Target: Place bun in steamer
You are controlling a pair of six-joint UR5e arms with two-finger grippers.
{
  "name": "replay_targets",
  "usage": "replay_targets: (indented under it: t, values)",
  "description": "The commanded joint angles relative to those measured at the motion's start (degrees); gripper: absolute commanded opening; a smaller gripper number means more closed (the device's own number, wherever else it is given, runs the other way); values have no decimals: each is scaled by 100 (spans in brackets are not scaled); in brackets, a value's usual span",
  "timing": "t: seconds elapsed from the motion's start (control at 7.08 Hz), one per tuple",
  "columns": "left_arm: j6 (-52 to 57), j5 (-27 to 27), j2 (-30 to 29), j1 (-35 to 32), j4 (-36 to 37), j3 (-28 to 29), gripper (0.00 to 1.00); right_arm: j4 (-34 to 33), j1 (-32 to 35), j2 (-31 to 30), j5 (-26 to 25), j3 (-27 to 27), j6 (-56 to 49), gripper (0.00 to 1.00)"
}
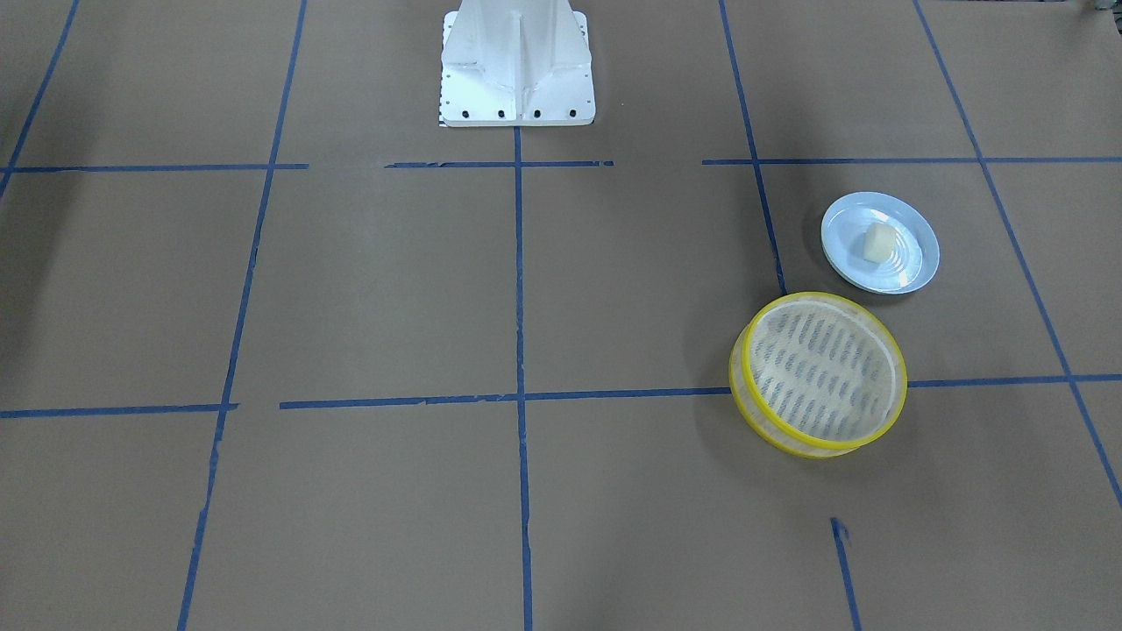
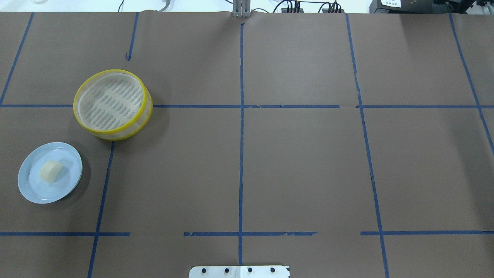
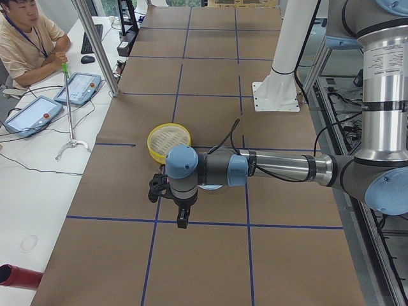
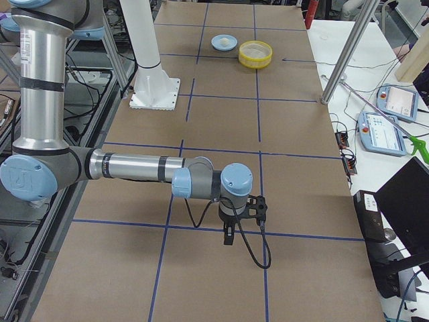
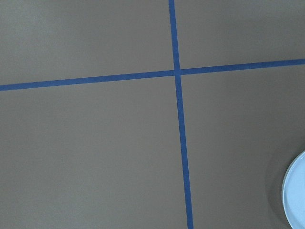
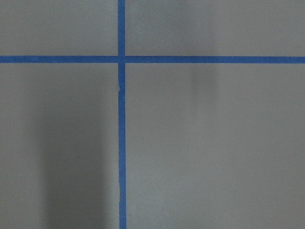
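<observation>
The cream-white bun [image 1: 877,241] lies on a pale blue plate [image 1: 920,263], which sits on the table on my left side. The bun also shows in the overhead view [image 2: 51,171] and, small, in the exterior right view [image 4: 223,42]. The yellow-rimmed steamer [image 1: 824,368] stands empty just beyond the plate [image 2: 31,193] in the overhead view [image 2: 112,103]. My left gripper [image 3: 182,220] hangs over the table near the steamer [image 3: 169,140], and it does not hide the plate in that view. My right gripper [image 4: 228,238] hangs over the far end of the table. I cannot tell whether either gripper is open or shut.
The white robot base [image 1: 517,70] stands at the table's middle edge. Blue tape lines grid the brown paper. The plate's rim [image 5: 298,195] shows at the left wrist view's edge. An operator [image 3: 25,44] sits with tablets [image 3: 32,115] beside a metal pole [image 3: 95,44].
</observation>
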Motion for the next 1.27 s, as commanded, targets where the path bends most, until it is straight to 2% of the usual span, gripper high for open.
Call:
replay_targets:
  t: [0.0,0.28,0.42,0.57,0.71,0.99,1.13]
  values:
    - [-18,-7,-60,17,-10,71,100,0,0,0,0,0,0,100]
    - [-1,-16,-26,17,-45,115,100,0,0,0,0,0,0,100]
    - [-18,-234,-52,209,-281,133,100,0,0,0,0,0,0,100]
    - [-18,-567,-61,576,-648,177,100,0,0,0,0,0,0,100]
    - [-288,-561,-61,954,-1322,168,100,0,0,0,0,0,0,100]
    - [-2109,-465,-79,2006,-2736,81,100,0,0,0,0,0,0,100]
    - [-2910,-430,-96,2352,-3031,19,100,0,0,0,0,0,0,100]
